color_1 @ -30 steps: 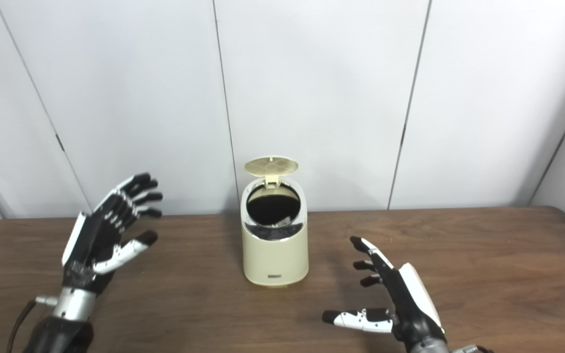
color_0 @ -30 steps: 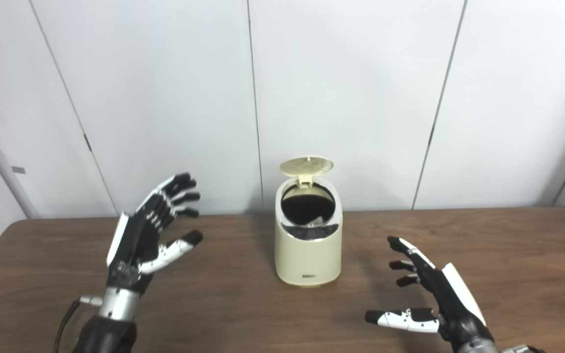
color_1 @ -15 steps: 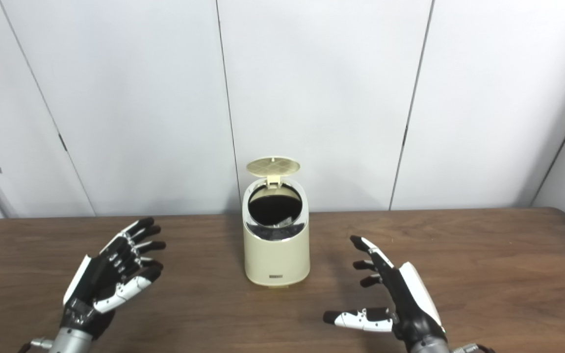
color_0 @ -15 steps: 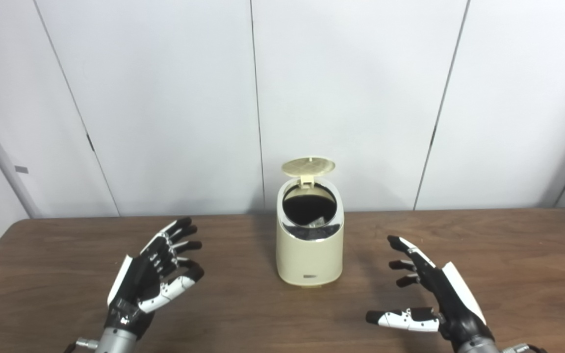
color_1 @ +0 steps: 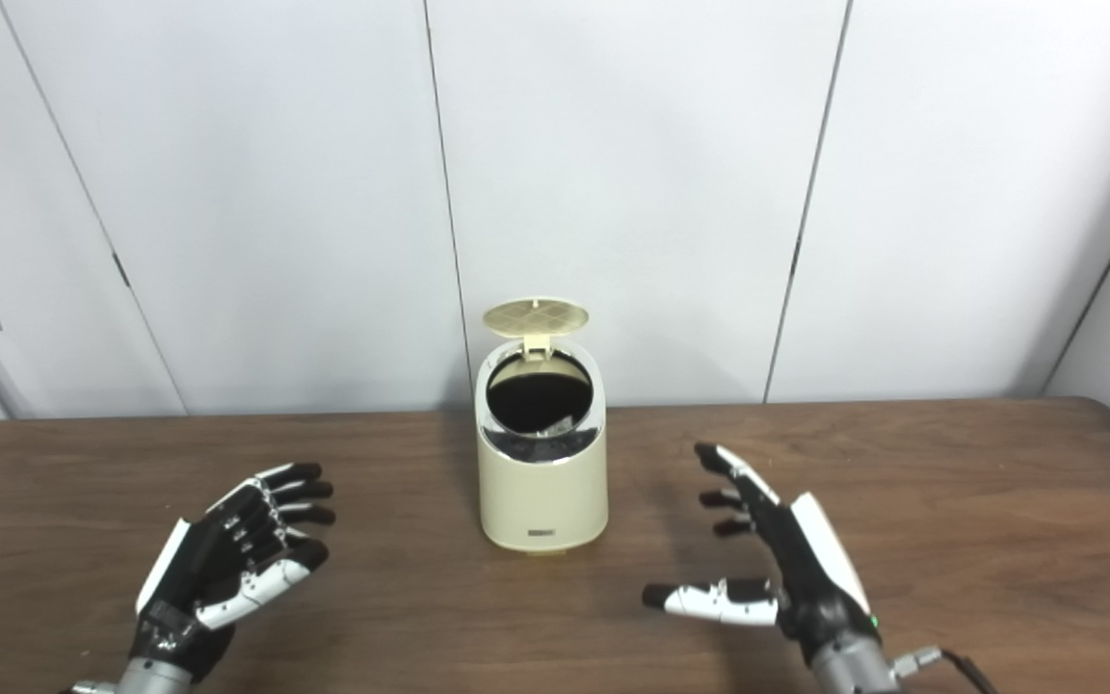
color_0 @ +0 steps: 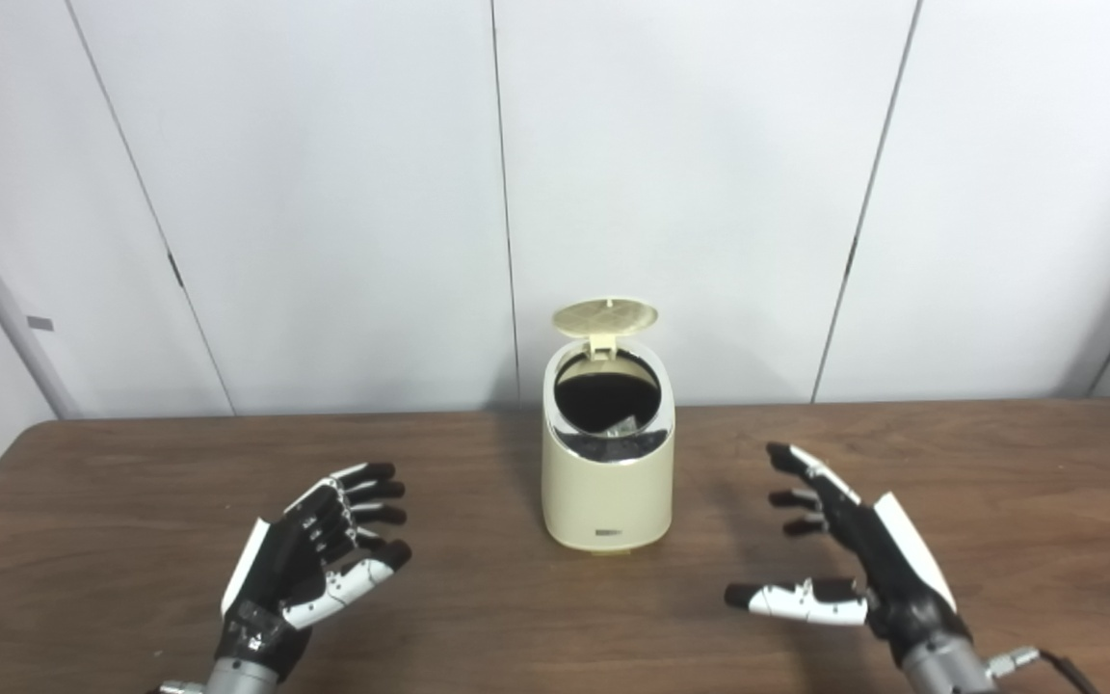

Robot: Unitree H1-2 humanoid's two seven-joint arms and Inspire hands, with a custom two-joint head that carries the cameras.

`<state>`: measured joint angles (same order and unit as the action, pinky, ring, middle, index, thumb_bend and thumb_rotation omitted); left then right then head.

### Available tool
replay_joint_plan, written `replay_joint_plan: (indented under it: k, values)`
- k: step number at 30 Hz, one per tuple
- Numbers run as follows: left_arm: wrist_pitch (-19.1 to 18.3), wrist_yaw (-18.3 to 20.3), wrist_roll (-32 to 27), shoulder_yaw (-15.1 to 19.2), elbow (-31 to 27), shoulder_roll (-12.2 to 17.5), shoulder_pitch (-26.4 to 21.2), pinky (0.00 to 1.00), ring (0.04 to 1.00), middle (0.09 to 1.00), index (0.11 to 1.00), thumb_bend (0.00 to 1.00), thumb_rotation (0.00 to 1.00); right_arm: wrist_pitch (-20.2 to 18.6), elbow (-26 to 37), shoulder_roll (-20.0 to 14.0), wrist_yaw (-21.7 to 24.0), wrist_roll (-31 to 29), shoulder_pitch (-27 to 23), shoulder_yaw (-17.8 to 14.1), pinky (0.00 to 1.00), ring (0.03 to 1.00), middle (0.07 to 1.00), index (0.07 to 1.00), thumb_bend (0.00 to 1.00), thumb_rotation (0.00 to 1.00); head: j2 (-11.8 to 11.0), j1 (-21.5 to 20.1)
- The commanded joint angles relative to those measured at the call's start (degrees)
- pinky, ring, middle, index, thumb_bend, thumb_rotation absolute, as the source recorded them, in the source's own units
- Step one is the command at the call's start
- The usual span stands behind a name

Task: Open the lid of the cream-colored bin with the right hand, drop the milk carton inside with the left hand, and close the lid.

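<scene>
Mid-tabletop (color_0: 131, 482), upright cream-colored bin (color_0: 607, 487) with lid (color_0: 605, 316) flipped up at the back, mouth facing the camera, scrap of carton (color_0: 624, 424) inside, flanked by empty left hand (color_0: 309, 559) and right hand (color_0: 863, 564), fingers spread.

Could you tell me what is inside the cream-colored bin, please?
The lid stands up, so the bin is open. Its inside is mostly dark; a pale, printed scrap shows near the front rim, probably the milk carton. The rest of it is hidden.
</scene>
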<state>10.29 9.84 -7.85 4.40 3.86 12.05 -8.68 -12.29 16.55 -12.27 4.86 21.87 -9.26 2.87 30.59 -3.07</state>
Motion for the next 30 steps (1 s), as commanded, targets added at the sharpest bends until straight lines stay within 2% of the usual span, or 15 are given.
replay_joint_plan:
  k: [1, 4, 7, 9, 11, 14, 17, 21, 24, 27, 30]
  values:
    - [3.6, -0.1, 1.4, 0.0, -0.4, 0.9, -1.2, 0.46, 0.612, 0.685, 0.718, 0.75, 0.26, 1.9, 0.8, -1.5, -0.1, 0.1, -4.5, -0.7, 0.71, 0.809, 0.889, 0.892, 0.79, 0.31, -0.2, -0.5]
    - [4.8, -0.1, 2.6, -0.1, 0.6, 0.9, -1.3, 0.47, 0.605, 0.676, 0.705, 0.75, 0.27, 1.3, 0.1, -2.9, 0.4, 1.0, -7.7, -0.3, 0.74, 0.822, 0.901, 0.891, 0.8, 0.35, -0.7, -1.2]
    - [6.1, -0.1, 3.4, -0.2, 1.7, 1.0, -1.4, 0.47, 0.604, 0.674, 0.703, 0.74, 0.26, 1.4, -0.5, -4.2, 1.2, 1.2, -11.4, 0.1, 0.75, 0.819, 0.933, 0.886, 0.79, 0.35, -1.1, -1.7]
    - [6.7, -0.1, 3.8, -0.3, 2.2, 1.0, -1.4, 0.49, 0.609, 0.68, 0.708, 0.73, 0.25, 1.3, -1.2, -5.0, 2.1, 1.6, -14.3, 0.7, 0.73, 0.815, 0.943, 0.885, 0.79, 0.34, -1.5, -2.0]
    - [6.9, 0.0, 4.0, -0.3, 2.3, 1.0, -1.3, 0.49, 0.611, 0.685, 0.713, 0.72, 0.25, 1.1, -2.2, -6.0, 3.1, 2.6, -17.6, 1.6, 0.67, 0.807, 0.906, 0.875, 0.79, 0.34, -1.7, -2.0]
    - [6.9, 0.1, 3.6, -0.4, 2.2, 0.9, -1.1, 0.49, 0.611, 0.688, 0.716, 0.72, 0.24, -2.2, -2.4, -6.2, 4.8, 3.9, -21.8, 2.3, 0.68, 0.808, 0.88, 0.868, 0.81, 0.34, -1.8, -2.0]
    - [7.5, 0.1, 3.7, -0.5, 2.6, 0.8, -1.0, 0.5, 0.609, 0.689, 0.723, 0.71, 0.24, -5.4, -3.6, -7.2, 7.1, 7.8, -26.5, 4.6, 0.68, 0.812, 0.871, 0.866, 0.82, 0.39, -1.9, -1.9]
    - [8.1, -0.2, 4.4, -0.8, 3.1, 0.7, -1.0, 0.5, 0.61, 0.689, 0.726, 0.7, 0.22, -5.8, -6.6, -8.7, 10.3, 9.5, -31.3, 7.2, 0.69, 0.827, 0.868, 0.873, 0.81, 0.41, -2.0, -1.8]
    - [8.6, -0.4, 4.6, -0.9, 3.5, 0.5, -1.2, 0.51, 0.611, 0.689, 0.723, 0.71, 0.25, -6.7, -9.3, -8.7, 12.9, 9.2, -34.5, 8.5, 0.71, 0.887, 0.902, 0.891, 0.8, 0.4, -2.1, -1.5]
    - [9.0, -0.6, 5.0, -1.0, 4.0, 0.5, -1.4, 0.51, 0.613, 0.691, 0.725, 0.73, 0.27, -5.5, -11.5, -9.7, 14.1, 11.7, -36.7, 10.8, 0.74, 0.929, 0.91, 0.888, 0.8, 0.42, -2.1, -1.1]
    - [8.8, -0.7, 5.2, -0.9, 3.9, 0.4, -1.4, 0.52, 0.614, 0.693, 0.724, 0.72, 0.26, -3.5, -13.2, -10.6, 14.5, 13.4, -37.9, 13.0, 0.79, 0.99, 0.914, 0.882, 0.83, 0.47, -2.1, -0.7]
